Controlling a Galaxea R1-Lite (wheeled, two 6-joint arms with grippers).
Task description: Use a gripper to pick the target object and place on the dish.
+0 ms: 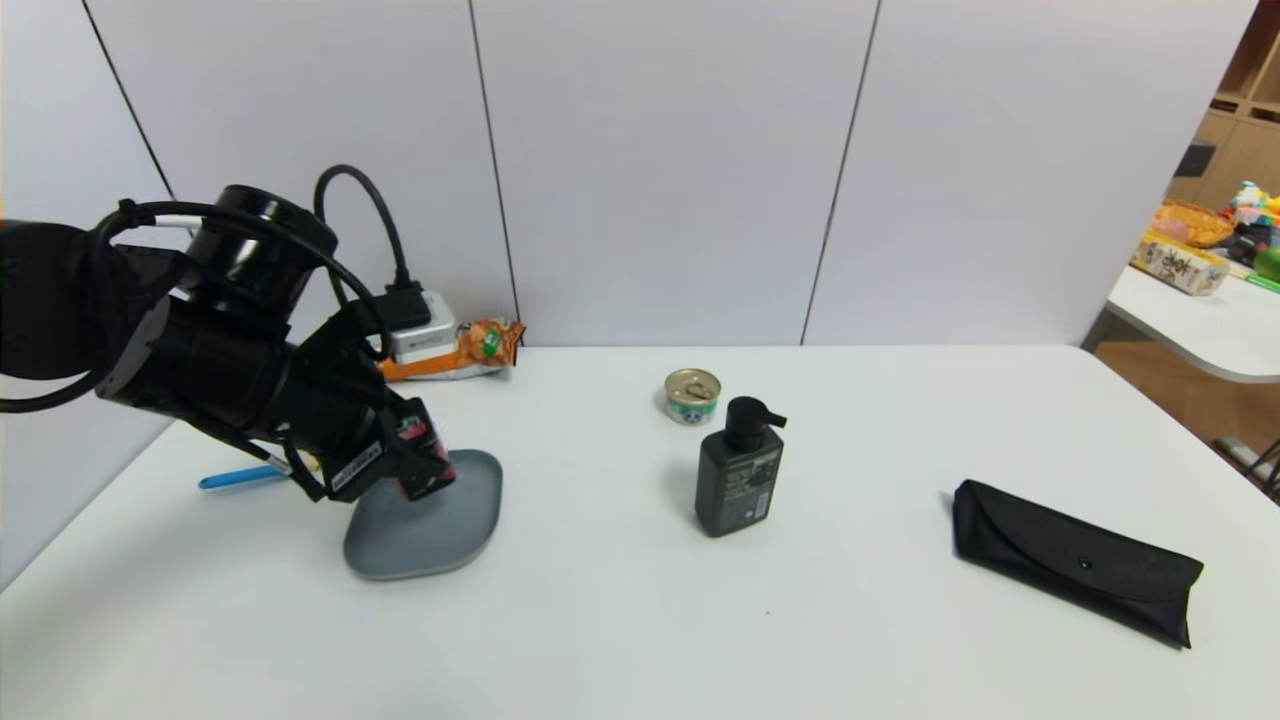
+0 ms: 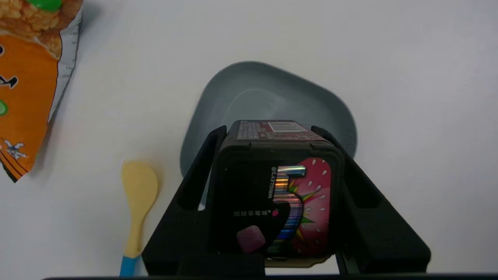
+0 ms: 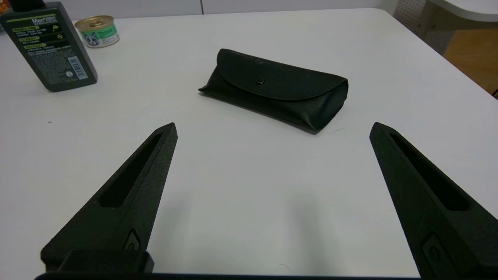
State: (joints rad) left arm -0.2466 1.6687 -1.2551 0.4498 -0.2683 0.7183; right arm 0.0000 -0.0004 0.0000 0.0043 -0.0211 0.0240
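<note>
Gum box (image 2: 278, 194), black with a pink-red strawberry and a foil "5", sits clamped between your left gripper's (image 2: 272, 136) fingers, held over the grey-blue dish (image 2: 272, 89) at the counter's nine o'clock. Carrying looks done; next, lower and release it there. Your right gripper (image 3: 272, 130) idles, fingers wide.

Left gripper (image 1: 425, 462) holds the box (image 1: 422, 452) between its fingers, over the dish's (image 1: 430, 535) left-rear part – touching or not, can't tell. Spoon (image 1: 238, 477) lies on the table (image 1: 640, 620) just left of the dish, snack bag (image 1: 455, 352) behind it by the wall. Pump bottle (image 1: 739, 470) stands mid-table, tin can (image 1: 692, 395) just behind it. Pouch (image 1: 1075, 560) lies far right – right gripper (image 3: 272, 132) near it, fingers spread.
</note>
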